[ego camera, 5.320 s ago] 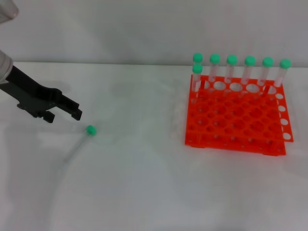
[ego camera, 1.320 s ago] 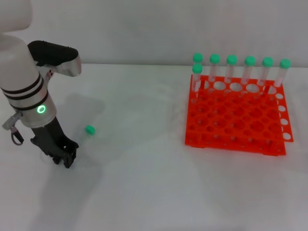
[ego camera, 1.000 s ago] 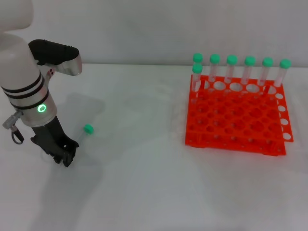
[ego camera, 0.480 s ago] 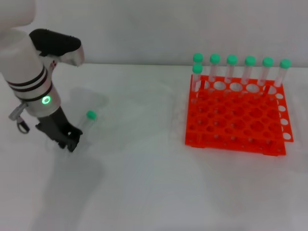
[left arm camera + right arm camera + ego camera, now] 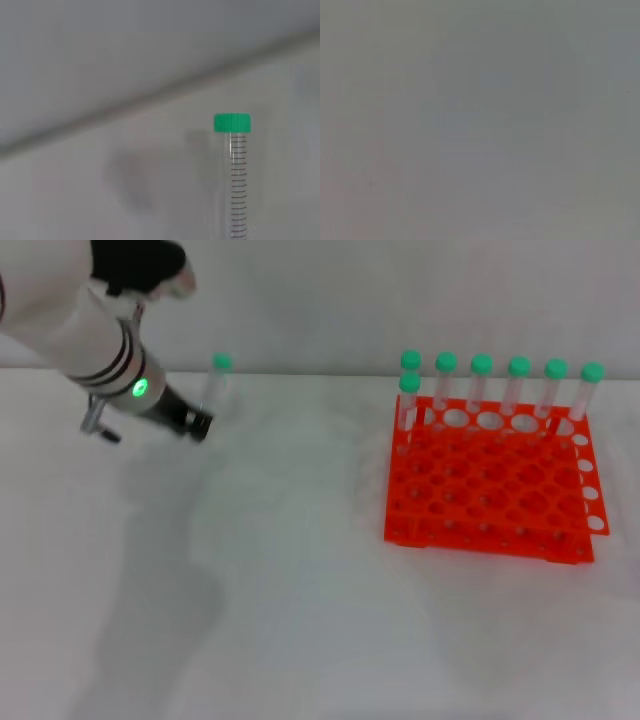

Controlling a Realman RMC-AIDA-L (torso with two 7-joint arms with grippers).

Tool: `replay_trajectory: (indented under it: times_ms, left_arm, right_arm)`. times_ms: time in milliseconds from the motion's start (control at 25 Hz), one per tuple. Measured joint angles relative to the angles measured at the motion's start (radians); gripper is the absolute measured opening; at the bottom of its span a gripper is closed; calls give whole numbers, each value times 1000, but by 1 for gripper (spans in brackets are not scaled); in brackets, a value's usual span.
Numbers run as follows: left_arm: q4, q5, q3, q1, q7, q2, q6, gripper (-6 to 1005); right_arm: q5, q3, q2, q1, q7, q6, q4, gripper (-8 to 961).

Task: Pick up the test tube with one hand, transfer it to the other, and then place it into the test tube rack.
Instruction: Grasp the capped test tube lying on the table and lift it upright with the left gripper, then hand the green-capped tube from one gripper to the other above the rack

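The test tube was off the surface, held near upright at the far left of the scene with its green cap uppermost and its lower end at the left gripper, whose jaws were clamped on it. In the head view the clear body of the tube was faint against the pale background, and little beyond the cap and a hazy shaft could be made out. The left wrist view gave what the head view did not: the tube stood close before the camera, its green cap sharp-edged and a ladder of fine black graduation marks running down the clear wall; that view showed none of the gripper itself. The head view alone showed the left arm, white with black bands and a green ring light, reaching in from the upper left corner. To the right, well apart from the held tube, the orange-red test tube rack sat on the surface, with seven green-capped tubes standing in its far holes, six along the back row and one more just in front at the left end. The right wrist view was a featureless grey field, and the right gripper appeared in no view.
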Motion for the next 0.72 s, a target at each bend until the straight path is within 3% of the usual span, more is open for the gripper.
replay_trajectory:
  times_ms: [120, 200, 280, 320, 360, 440, 600, 720]
  left_arm:
    - [-1, -99, 0, 10, 46, 0, -76, 185]
    - [0, -350, 0, 38, 213, -12, -204, 185]
    - [1, -413, 0, 45, 270, -19, -230, 185]
    - [1, -483, 0, 52, 325, -26, -254, 185]
    - [3, -666, 0, 70, 502, -52, -306, 185]
    - [21, -810, 0, 87, 631, -67, -332, 185]
    - [87, -1063, 0, 127, 852, -70, -317, 185]
    - [91, -1317, -1, 178, 1085, -70, -207, 185]
  right_arm:
    - [1, -1, 0, 1, 0, 0, 0, 734]
    - [1, -2, 0, 1, 0, 0, -1, 734]
    - [1, -2, 0, 1, 0, 1, -1, 734]
    - [1, -2, 0, 1, 0, 4, -1, 734]
    - [2, -1, 0, 1, 0, 7, -1, 734]
    - [2, 0, 0, 3, 0, 12, -1, 734]
    - [2, 2, 0, 4, 0, 14, -1, 734]
    - [1, 3, 0, 7, 0, 14, -1, 734]
